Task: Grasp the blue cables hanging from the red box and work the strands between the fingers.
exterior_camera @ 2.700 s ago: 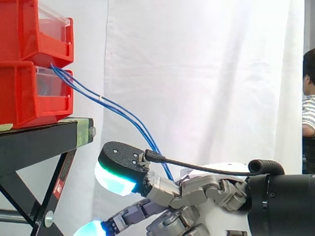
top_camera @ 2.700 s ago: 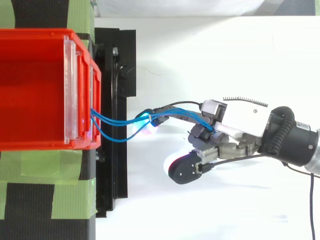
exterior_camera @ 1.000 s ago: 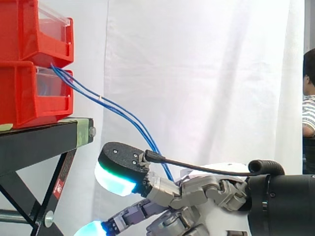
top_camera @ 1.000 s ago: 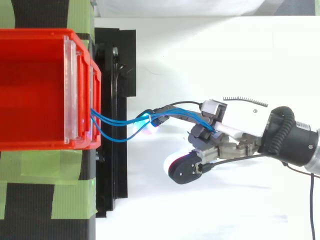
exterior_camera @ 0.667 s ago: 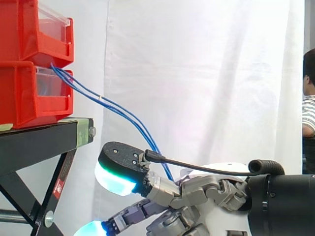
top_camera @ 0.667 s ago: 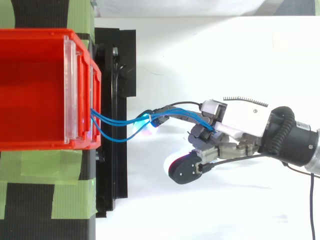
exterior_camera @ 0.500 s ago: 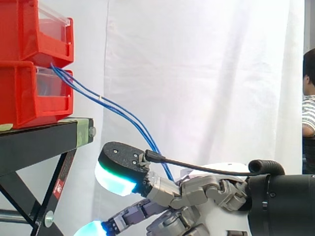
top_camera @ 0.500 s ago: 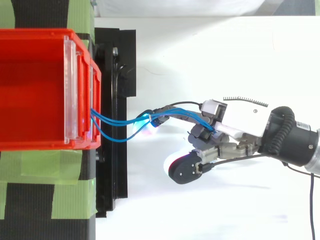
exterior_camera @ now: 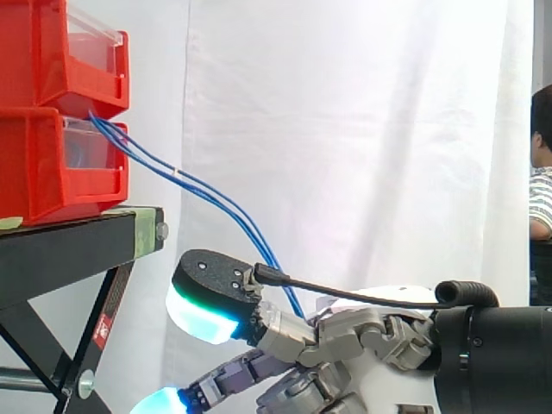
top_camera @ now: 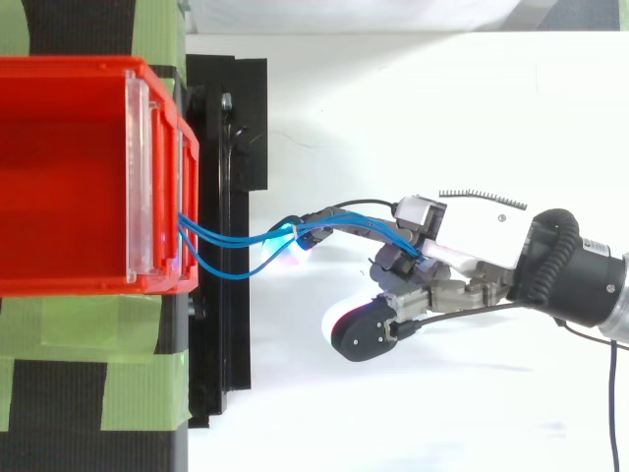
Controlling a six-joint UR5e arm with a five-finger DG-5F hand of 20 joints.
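Observation:
Two stacked red bins (exterior_camera: 34,164) stand on a black stand (exterior_camera: 69,246). Thin blue cables (exterior_camera: 207,194) leave the gap between the bins and slope down to the right into my hand (exterior_camera: 345,336). From above, the cables (top_camera: 226,239) run from the bin front (top_camera: 162,197) along a stretched finger and in between the curled fingers of the hand (top_camera: 472,236). The hand sits right of the stand and below the bins, shut on the strands. A thick pad (exterior_camera: 203,315) glows green-white and sticks out toward the stand; another fingertip (exterior_camera: 155,401) glows cyan lower down.
Green tape (top_camera: 138,393) covers the stand top beside the bins. A white curtain (exterior_camera: 362,129) hangs behind the work. A person (exterior_camera: 542,172) in a striped shirt is at the right edge of the side view.

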